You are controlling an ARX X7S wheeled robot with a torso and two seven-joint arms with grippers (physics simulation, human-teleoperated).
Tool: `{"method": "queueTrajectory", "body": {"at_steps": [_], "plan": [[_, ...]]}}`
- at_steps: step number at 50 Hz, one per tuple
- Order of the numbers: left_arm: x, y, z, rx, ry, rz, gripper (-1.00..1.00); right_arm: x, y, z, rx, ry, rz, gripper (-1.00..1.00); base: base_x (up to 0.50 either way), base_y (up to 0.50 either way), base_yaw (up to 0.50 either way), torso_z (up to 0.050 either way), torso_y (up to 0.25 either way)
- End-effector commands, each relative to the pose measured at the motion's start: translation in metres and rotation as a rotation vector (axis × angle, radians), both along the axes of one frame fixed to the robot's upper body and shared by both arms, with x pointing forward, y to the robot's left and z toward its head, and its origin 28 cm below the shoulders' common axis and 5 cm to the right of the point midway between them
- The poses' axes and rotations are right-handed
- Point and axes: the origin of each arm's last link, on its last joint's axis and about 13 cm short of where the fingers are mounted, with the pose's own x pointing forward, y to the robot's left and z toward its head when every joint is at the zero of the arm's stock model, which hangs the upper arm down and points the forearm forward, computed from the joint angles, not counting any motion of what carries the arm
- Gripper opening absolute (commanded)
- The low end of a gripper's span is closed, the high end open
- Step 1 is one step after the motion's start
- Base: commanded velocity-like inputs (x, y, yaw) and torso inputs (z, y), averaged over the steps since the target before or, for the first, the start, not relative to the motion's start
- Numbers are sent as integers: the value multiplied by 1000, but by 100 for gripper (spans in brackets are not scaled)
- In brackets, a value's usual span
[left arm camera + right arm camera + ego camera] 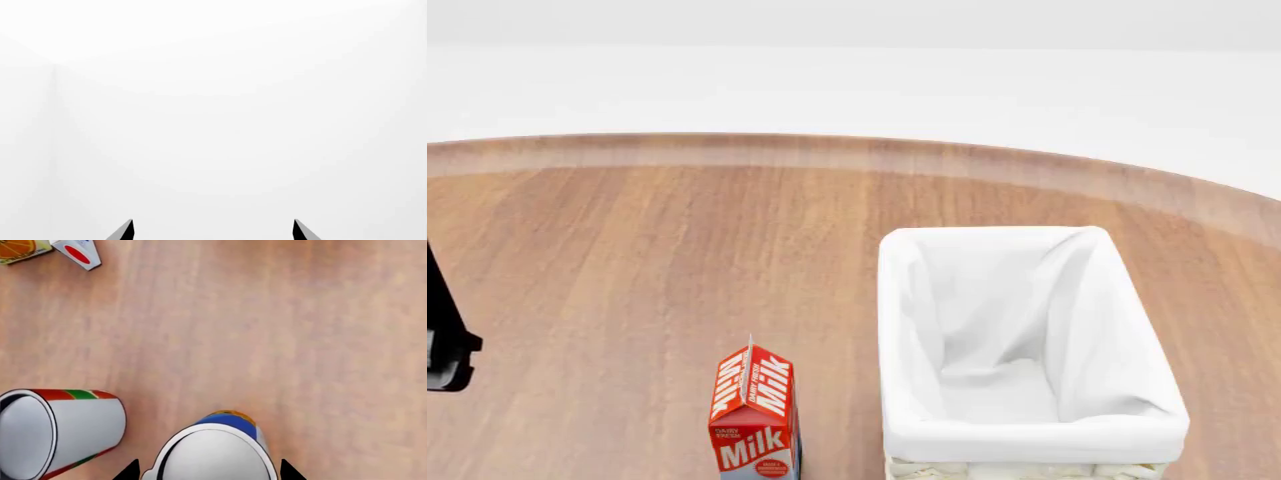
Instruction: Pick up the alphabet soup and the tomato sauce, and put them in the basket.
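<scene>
Head view: dark left arm part (446, 345) at the edge, milk carton (754, 420) upright on wooden table (641, 250), basket (1021, 440) just right of it, only its lining showing inside. Left gripper (213, 231): fingertips spread, blank white ahead. Right gripper (210, 471): fingertips either side of soup can (217, 450), contact unclear; tomato can (60, 432) just beside. Two cartons (50, 250) far off.

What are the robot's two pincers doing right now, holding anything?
Left pincer: open, holding nothing, facing a blank white surface.
Right pincer: tips either side of the alphabet soup, but whether they touch or hold it is unclear; the tomato sauce stands beside.
</scene>
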Motion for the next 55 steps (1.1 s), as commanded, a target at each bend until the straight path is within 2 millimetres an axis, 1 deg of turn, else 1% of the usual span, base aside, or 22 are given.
{"method": "queueTrajectory", "body": {"at_steps": [1, 16, 17, 29, 34, 38, 39, 43, 50, 53, 55], "plan": [[0, 0, -1, -1, 3, -1, 100, 0, 0, -4, 0, 2, -3, 100, 0, 0, 0, 0, 0], [0, 0, -1, 0, 2, -2, 100, 0, 1, -3, 5, -4, 3, 100, 0, 0, 0, 0, 0], [0, 0, -1, 1, 3, -1, 100, 0, 1, -3, 4, -8, 5, -100, 0, 0, 0, 0, 0], [0, 0, 0, 2, 1, 0, 100, 0, 3, -2, 3, -14, 5, -100, 0, 0, 0, 0, 0], [0, 0, -1, 1, 2, 0, 100, 1, 2, 4, 6, -28, 4, -100, 0, 0, 0, 0, 0], [0, 0, -1, 1, 2, 0, 100, 5, 3, 18, 12, -66, 8, -100, 0, 0, 0, 0, 0], [0, -1, -1, 2, 2, 0, 100, 8, 4, 27, 17, -103, 9, -100, 0, 0, 0, 0, 0], [0, 0, 0, 1, -1, 0, 100, 13, 4, 45, 20, -158, 15, -100, 0, 0, 0, 0, 0], [0, -1, -2, 0, 2, -1, 100, 18, 5, 64, 9, -227, 27, -100, 0, 0, 0, 0, 0], [0, 0, -1, 0, 1, -1, 100, 22, 5, 77, 15, -285, 32, -100, 0, 0, 0, 0, 0], [0, 0, -1, 0, 1, -1, 100, 24, 5, 81, 21, -299, 27, -100, 0, 0, 0, 0, 5]]}}
